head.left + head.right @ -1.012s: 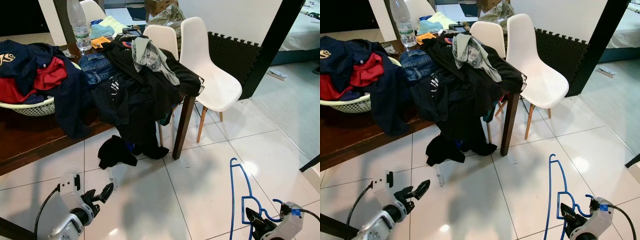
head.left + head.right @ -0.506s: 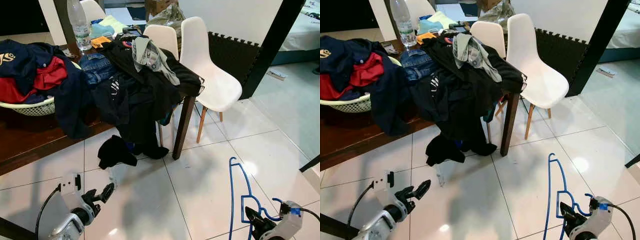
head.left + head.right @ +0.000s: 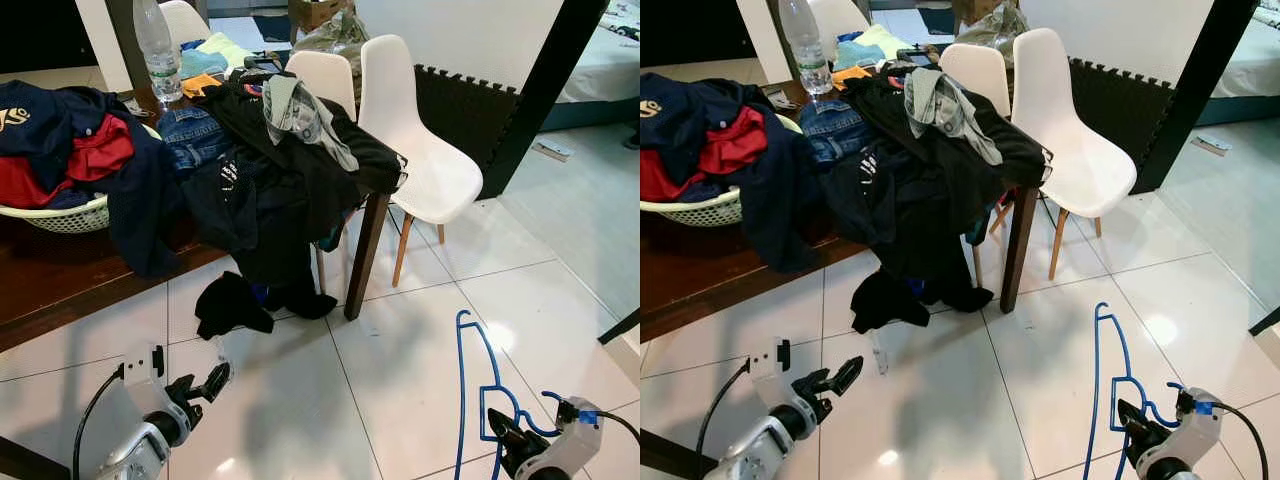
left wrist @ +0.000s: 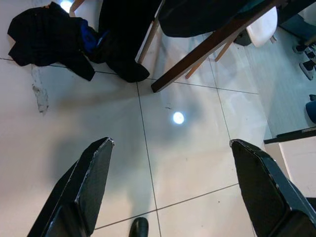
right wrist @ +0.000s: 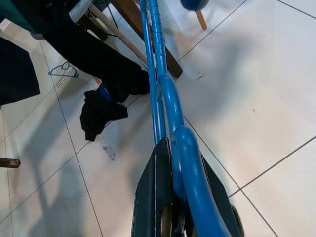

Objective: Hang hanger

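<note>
The blue hanger is thin plastic, standing pretty much upright over the white tiled floor at the robot's lower right, its long edge running up to a rounded top corner and a curly hooked bit low down near the gripper. The right gripper has its black fingers clamped tight on the hanger's lower part; in the right wrist view the blue bar runs straight out between them. The bottom end of the hanger is cut off by the frame edge, so I can't see its whole shape.

The left gripper hangs low on the left over bare tile, fingers spread wide with nothing between them.

Past that there's a dark wooden table buried in clothes: a big black pile spilling off the corner down to the floor, a white laundry basket with red and navy stuff in it, and a water bottle. A black garment lies crumpled on the tiles by the table leg. Two white chairs sit beside the table. What's under the pile is hidden.
</note>
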Available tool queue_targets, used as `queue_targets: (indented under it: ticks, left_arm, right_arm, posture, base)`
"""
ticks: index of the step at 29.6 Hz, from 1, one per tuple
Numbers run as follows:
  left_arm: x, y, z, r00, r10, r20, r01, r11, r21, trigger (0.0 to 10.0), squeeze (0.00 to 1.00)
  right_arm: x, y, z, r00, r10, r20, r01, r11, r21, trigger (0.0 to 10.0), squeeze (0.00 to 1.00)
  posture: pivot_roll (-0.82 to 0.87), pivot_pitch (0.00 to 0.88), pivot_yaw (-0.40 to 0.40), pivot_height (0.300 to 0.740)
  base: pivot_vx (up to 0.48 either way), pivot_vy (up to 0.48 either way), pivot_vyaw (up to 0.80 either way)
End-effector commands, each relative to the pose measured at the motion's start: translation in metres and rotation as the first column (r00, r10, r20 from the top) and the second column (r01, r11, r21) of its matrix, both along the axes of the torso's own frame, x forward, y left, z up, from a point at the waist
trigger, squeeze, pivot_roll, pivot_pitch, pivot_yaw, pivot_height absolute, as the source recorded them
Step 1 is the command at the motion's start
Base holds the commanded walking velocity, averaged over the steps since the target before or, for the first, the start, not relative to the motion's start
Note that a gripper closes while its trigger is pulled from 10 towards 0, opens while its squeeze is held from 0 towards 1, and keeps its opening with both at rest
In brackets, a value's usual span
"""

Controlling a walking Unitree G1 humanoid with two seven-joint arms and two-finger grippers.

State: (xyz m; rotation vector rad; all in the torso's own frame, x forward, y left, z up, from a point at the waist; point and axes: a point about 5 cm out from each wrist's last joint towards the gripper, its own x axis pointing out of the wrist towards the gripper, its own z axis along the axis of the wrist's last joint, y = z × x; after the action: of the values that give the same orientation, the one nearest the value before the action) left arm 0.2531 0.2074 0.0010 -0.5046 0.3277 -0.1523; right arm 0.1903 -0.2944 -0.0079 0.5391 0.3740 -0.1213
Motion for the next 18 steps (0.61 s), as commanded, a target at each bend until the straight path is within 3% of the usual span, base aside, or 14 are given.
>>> queue_targets:
  ticks: [1, 18]
  left_arm:
    - [-0.0021, 0.0034, -0.0033, 1.0, -0.002, -0.022, 0.003, 1.0, 0.021, 10.0, 0.0]
    - [0.0042, -0.0008, 0.0003, 0.999, -0.027, -0.017, 0.028, 0.999, 0.019, 10.0, 0.0]
  right_arm:
    - [-0.0039, -0.004, -0.0019, 1.0, -0.022, -0.014, 0.022, 1.0, -0.002, 10.0, 0.0]
    - [0.0028, -0.0067, 0.0026, 0.999, -0.038, -0.002, 0.038, 0.999, -0.009, 10.0, 0.0]
  posture:
    - [0.08, 0.131, -0.028, 0.74]
    - [0.07, 0.173, -0.005, 0.74]
  base:
    - [0.0, 0.0, 0.0]
    - [0.0, 0.0, 0.0]
